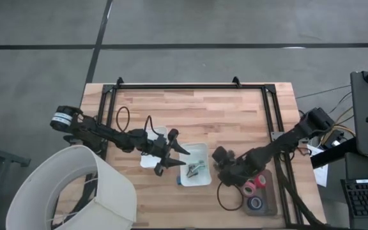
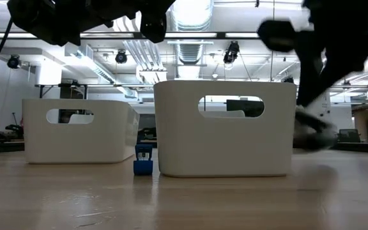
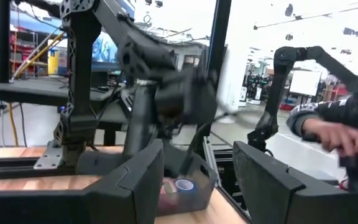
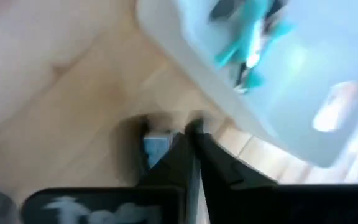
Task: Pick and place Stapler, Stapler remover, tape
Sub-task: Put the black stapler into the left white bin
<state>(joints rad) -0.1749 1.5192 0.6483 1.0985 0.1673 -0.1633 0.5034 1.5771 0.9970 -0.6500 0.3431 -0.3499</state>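
My left gripper point(image 1: 176, 152) is open and hovers level above the gap between two white trays point(image 1: 153, 148) point(image 1: 195, 165), empty; in its wrist view point(image 3: 197, 168) it faces the right arm. The right-hand tray holds teal and grey staple removers point(image 1: 195, 168) point(image 4: 247, 37). My right gripper point(image 1: 221, 155) is shut and low over the table at that tray's right side point(image 4: 191, 130). A small blue thing point(image 4: 157, 146) lies beside its fingers; whether they touch it, I cannot tell. Red tape point(image 1: 254, 186) and blue tape point(image 1: 255, 203) lie in a dark tray point(image 1: 270, 191). No stapler or green roll shows.
In the low view a small blue object point(image 2: 143, 160) stands on the table between the two white trays. A white lamp shade point(image 1: 75, 191) covers the near left corner. A black frame point(image 1: 190, 86) rims the table. A person's hand point(image 3: 331, 134) shows beyond the right side.
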